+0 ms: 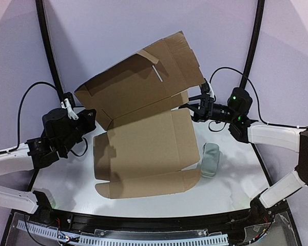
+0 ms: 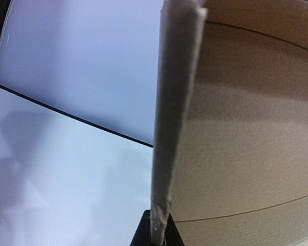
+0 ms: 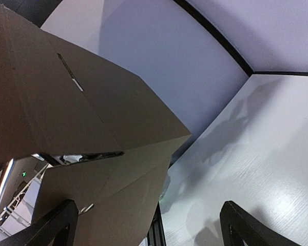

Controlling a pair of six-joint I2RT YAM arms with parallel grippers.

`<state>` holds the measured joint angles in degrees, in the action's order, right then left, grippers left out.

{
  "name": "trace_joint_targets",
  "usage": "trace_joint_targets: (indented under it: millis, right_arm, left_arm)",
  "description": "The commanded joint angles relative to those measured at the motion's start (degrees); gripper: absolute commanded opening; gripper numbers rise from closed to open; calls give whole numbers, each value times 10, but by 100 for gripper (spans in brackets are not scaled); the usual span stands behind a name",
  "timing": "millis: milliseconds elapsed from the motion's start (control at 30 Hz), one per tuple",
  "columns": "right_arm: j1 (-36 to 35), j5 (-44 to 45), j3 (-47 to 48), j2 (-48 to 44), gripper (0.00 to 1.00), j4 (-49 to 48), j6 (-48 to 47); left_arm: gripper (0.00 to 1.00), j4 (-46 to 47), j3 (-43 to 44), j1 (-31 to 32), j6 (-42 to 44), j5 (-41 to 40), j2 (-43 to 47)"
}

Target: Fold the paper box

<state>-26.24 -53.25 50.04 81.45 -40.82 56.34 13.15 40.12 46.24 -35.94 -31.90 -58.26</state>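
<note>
nearest the arm bases, the front flap of the paper box [image 1: 143, 148] lies on the white worktop [image 1: 236, 184], its edge slightly curled. behind it the box's wide middle panel rests flat, with a short side flap at its left end. just beside the box's right edge, apart from it, a small pale grey-green oblong object [image 1: 211, 160] lies on the worktop.

farther back, at the fold line, the two arms flank the box. the left claw [image 1: 73, 110] is clenched on the box's left side: in the left wrist view a thin cardboard edge stands pinched between its dark fingertips and runs straight up the frame, brown panel to its right. the right claw [image 1: 194, 102] is released, sitting close to the right end of the fold; in the right wrist view its fingers [image 3: 56, 223] stand wide apart, with bare worktop between them and cardboard off to the left.

beyond the claws, the box's large rear panel is lifted off the worktop and tilted, its far corner highest. a narrow slit shows in it, and its shadow falls on the flat panel below.
</note>
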Motion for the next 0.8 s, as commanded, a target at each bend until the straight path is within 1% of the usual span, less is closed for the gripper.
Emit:
trace_joint_targets:
  millis: [0,200,300,400,500,633,667,700,767]
  right_arm:
    - [-15,-13,25,23,98,-36,15]
    - [-22,-3,39,51,98,-56,24]
    - [-25,2,42,76,98,-101,54]
    - [-29,14,42,90,98,-109,53]
    - [-36,40,40,89,98,-56,12]
    - [-67,123,50,60,98,101,-120]
    - [-69,129,51,58,98,108,-127]
    - [-76,154,52,50,98,128,-148]
    - [-80,188,48,42,98,132,-156]
  left_arm:
    - [1,27,8,-2,1,4,-10]
    - [1,32,13,-2,5,24,-28]
    - [1,33,16,-2,11,37,-35]
    - [1,47,12,-2,6,43,-38]
    - [1,62,7,-2,-10,50,-31]
    - [1,62,3,-2,-21,60,-6]
    - [1,62,3,-2,-21,62,-2]
    - [1,62,0,-2,-22,65,6]
    - [1,64,-3,-2,-24,71,16]
